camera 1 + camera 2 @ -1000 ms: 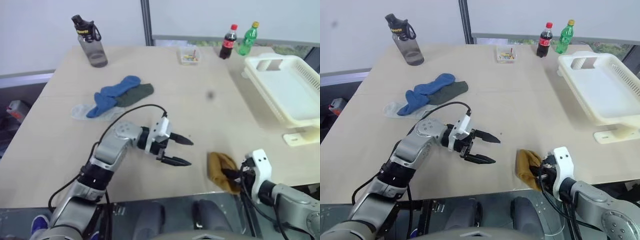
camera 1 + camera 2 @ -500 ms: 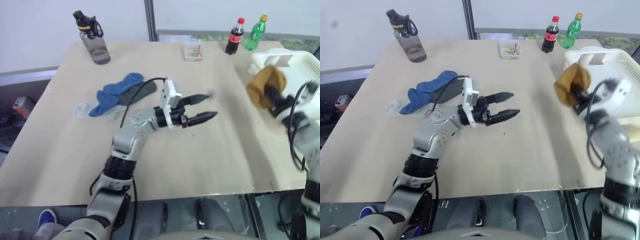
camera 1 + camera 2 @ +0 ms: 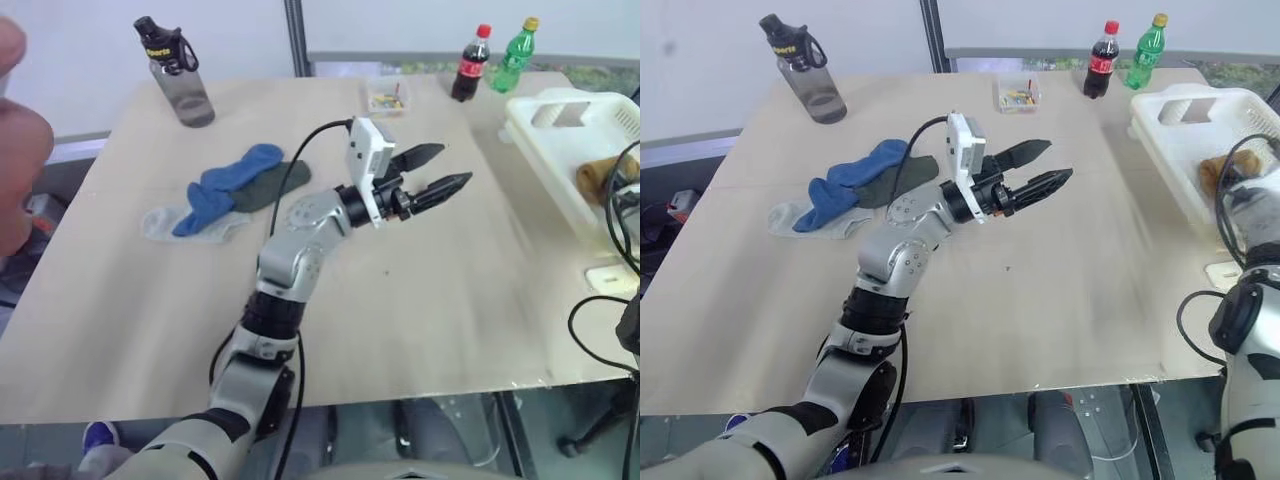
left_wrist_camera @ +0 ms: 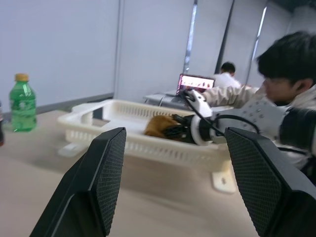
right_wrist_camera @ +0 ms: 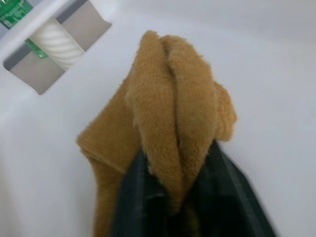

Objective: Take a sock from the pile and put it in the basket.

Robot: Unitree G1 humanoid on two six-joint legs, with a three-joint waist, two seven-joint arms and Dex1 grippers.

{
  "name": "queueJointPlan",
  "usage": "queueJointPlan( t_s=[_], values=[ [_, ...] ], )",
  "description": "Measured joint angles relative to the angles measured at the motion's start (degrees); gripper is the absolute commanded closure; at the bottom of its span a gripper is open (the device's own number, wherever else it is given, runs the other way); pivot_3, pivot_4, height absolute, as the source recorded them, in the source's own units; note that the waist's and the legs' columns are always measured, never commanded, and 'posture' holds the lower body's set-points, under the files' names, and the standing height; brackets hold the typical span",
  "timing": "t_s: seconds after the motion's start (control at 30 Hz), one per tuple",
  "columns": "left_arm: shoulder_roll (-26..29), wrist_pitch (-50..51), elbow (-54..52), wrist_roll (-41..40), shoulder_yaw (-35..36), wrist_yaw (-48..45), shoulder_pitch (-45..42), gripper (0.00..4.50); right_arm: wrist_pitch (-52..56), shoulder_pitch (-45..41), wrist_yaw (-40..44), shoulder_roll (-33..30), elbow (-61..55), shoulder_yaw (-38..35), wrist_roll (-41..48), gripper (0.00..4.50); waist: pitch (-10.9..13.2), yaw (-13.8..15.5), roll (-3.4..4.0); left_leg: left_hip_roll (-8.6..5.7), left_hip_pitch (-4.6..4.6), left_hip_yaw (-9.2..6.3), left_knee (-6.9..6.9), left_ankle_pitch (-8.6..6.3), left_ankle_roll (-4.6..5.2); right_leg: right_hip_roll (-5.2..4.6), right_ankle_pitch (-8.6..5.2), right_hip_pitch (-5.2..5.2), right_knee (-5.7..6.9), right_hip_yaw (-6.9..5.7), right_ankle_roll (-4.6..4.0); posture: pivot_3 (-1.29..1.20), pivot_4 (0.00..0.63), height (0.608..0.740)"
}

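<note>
Having swung from the worktop's near edge, the right hand point(image 4: 183, 129) now pinches the mustard sock point(image 5: 168, 133) inside the basket point(image 3: 545, 135), while the left hand point(image 3: 445, 172), fingers spread, has risen above mid-worktop.

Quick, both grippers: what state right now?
Left gripper: open, empty, above the table.
Right gripper: jaws around the mustard sock, inside the basket.

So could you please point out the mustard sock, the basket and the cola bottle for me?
mustard sock point(image 5: 173, 128), right wrist view, on its folded middle.
basket point(image 3: 1160, 135), right eye view, on its near slotted wall.
cola bottle point(image 3: 468, 78), left eye view, on its dark body.
</note>
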Motion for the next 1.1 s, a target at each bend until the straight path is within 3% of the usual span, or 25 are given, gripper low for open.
queueJointPlan(
  t_s=[0.1, 0.13, 0.17, 0.23, 0.3, 0.43, 0.57, 0.63, 0.77, 0.87, 1.0, 1.1],
  values=[
    [0.87, -0.24, 0.48, 1.18, -1.15, -0.06, 1.73, 1.08, 1.89, -0.10, 0.26, -1.53, 0.08, 0.12, -2.23, 1.41, 0.00, 0.10, 0.01, 0.00, 0.01, -0.03, 0.01, -0.05, 0.09, 0.01, 0.01, 0.01, 0.02, -0.02, 0.01, 0.00, 0.150, 0.740],
    [1.23, -0.18, 0.71, 1.65, -1.49, -0.05, 2.37, 1.08, 3.02, -0.07, -0.14, -1.98, -0.09, 0.13, -2.90, 1.21, 0.00, 0.10, 0.01, 0.00, 0.00, -0.02, 0.02, -0.08, 0.14, 0.01, 0.01, 0.01, 0.03, -0.01, 0.01, 0.00, 0.150, 0.740],
    [1.33, -0.15, 0.71, 1.86, -1.62, -0.05, 2.47, 1.08, 3.57, 0.00, -0.33, -2.17, -0.45, 0.13, -3.08, 0.56, 0.00, 0.10, 0.01, -0.01, 0.00, -0.02, 0.02, -0.11, 0.20, 0.01, 0.01, 0.01, 0.03, 0.00, 0.02, 0.00, 0.150, 0.740],
    [2.06, 0.09, 0.62, 2.02, -1.84, -0.39, 2.65, 1.08, 7.50, 1.83, -2.04, -2.73, -6.21, -0.20, -3.57, 0.02, -0.01, 0.17, 0.02, -0.01, -0.01, -0.04, 0.03, -0.11, 0.19, 0.00, 0.02, 0.01, 0.03, -0.01, 0.03, 0.00, 0.150, 0.740],
    [2.86, 0.29, 0.43, 2.03, -2.04, -1.02, 3.14, 1.08, 11.10, 4.70, -3.42, -2.70, -13.14, -1.34, -2.93, 0.02, -0.01, 0.20, 0.03, 0.01, -0.03, -0.10, 0.03, -0.10, 0.18, 0.00, 0.02, 0.00, 0.04, -0.04, 0.03, 0.00, 0.150, 0.740],
    [6.73, 0.27, -0.47, 2.11, -2.10, -3.84, 6.59, 1.08, 23.69, 23.03, -10.12, 2.24, -52.47, -8.12, 3.35, 0.02, -0.08, 0.42, 0.14, 0.09, -0.14, -0.46, -0.10, 0.01, -0.01, 0.02, 0.01, -0.13, 0.09, -0.18, 0.03, 0.00, 0.150, 0.740],
    [11.37, -1.09, -1.06, 2.09, -1.90, -8.06, 8.90, 1.08, 27.91, 38.97, -7.72, 4.20, -84.99, -6.88, 6.87, 0.02, -0.11, 0.24, 0.22, 0.04, -0.08, -0.39, 0.06, -0.13, 0.23, -0.02, 0.03, -0.15, 0.25, 0.00, 0.06, 0.00, 0.150, 0.740],
    [13.64, -1.07, -1.34, 1.87, -1.45, -9.61, 10.28, 1.08, 27.30, 44.31, -5.04, 4.01, -93.48, -4.98, 7.06, 0.02, -0.12, 0.01, 0.22, 0.05, 0.12, -0.45, 0.16, -0.15, 0.25, 0.05, 0.03, 0.03, 0.28, -0.04, 0.07, 0.00, 0.150, 0.740],
    [18.86, 0.62, -3.20, -0.77, 1.58, -12.03, 15.22, 1.08, 24.16, 59.34, 2.10, 4.01, -104.83, 0.96, 3.92, 0.02, -0.11, 0.08, 0.21, 0.07, 0.17, -0.51, 0.31, -0.15, 0.25, 0.07, 0.01, 0.10, 0.37, -0.08, 0.07, 0.00, 0.150, 0.740],
    [26.26, 2.65, -7.20, -2.90, 6.34, -13.84, 21.13, 1.08, 18.59, 75.64, 10.46, 2.41, -110.97, 3.21, -1.75, 0.02, -0.11, 0.26, 0.21, 0.11, 0.16, -0.51, 0.43, -0.15, 0.25, 0.06, 0.00, 0.11, 0.41, -0.08, 0.07, 0.00, 0.150, 0.740],
    [32.41, 4.99, -10.15, -4.93, 11.50, -14.50, 26.66, 1.08, 14.59, 85.95, 17.78, 3.46, -114.19, 1.09, -2.69, 0.02, -0.11, 0.15, 0.19, 0.25, 0.23, -0.47, 0.59, -0.15, 0.25, 0.05, -0.05, 0.21, 0.42, -0.05, 0.06, 0.00, 0.150, 0.740],
    [34.73, 5.59, -11.22, -5.97, 13.62, -14.86, 28.80, 1.08, 12.80, 87.23, 21.18, 3.67, -114.33, -0.35, -2.89, 0.02, -0.08, 0.17, 0.11, 0.27, 0.48, -0.45, 0.65, -0.15, 0.24, 0.05, -0.26, 0.45, 0.42, -0.04, 0.05, 0.00, 0.150, 0.740]
  ],
)
